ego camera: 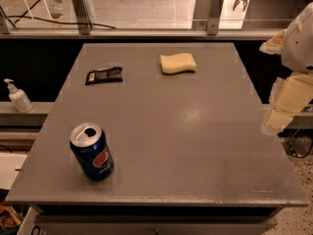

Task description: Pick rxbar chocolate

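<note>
**Approach step: pincer off to the side, bar not yet reached**

Far left, off the desk (195, 146), 1 white pump bottle (17, 98) stands on a lower ledge. Not part of the task.

On the desk, near-left: 1 blue soda can (92, 152), upright, tab end open, close to the front-left corner. A distractor.

Behind it, far-left part of the desk: the rxbar chocolate (103, 75), black glossy wrapper with pale print, lying flat with its long side roughly across the view. Nothing touches it. It is well apart from the can, with open surface on every side.

Further right along the far edge: 1 yellow sponge (178, 63), flat, apart from the bar. Also a distractor.

Far right: the pale arm hangs beyond the desk's right edge, with the pincer (274, 123) at its lower end, just outside the desk surface and well apart from the bar. It stands wide open. Nothing appears to be held in it.

Judgement: this is the reach stage and no grasp has begun. The next move calls for carrying the pincer left across the desk, past the sponge, to a spot above the bar. Then turn it to span the bar's short width and come down low, since the bar sits flat. The sponge is the nearest thing to avoid on the way.
</note>
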Robot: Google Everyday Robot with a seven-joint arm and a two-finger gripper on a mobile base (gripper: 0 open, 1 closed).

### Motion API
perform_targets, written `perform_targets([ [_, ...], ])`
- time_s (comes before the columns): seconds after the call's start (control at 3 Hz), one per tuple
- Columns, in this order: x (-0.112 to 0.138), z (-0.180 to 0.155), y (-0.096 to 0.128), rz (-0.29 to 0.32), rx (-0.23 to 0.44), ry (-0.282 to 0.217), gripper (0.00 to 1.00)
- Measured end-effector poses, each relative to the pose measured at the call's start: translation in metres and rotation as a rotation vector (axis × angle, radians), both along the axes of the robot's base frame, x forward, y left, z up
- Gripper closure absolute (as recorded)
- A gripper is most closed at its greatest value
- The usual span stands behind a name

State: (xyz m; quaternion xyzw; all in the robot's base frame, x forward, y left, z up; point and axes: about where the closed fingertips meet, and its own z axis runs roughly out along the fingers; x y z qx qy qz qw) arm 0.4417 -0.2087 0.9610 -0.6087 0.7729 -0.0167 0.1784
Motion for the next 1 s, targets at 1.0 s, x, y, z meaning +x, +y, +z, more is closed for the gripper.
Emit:
perform_targets([
  [1.0,0.038,-0.079,0.072,0.113,0.236,0.03,0.0],
])
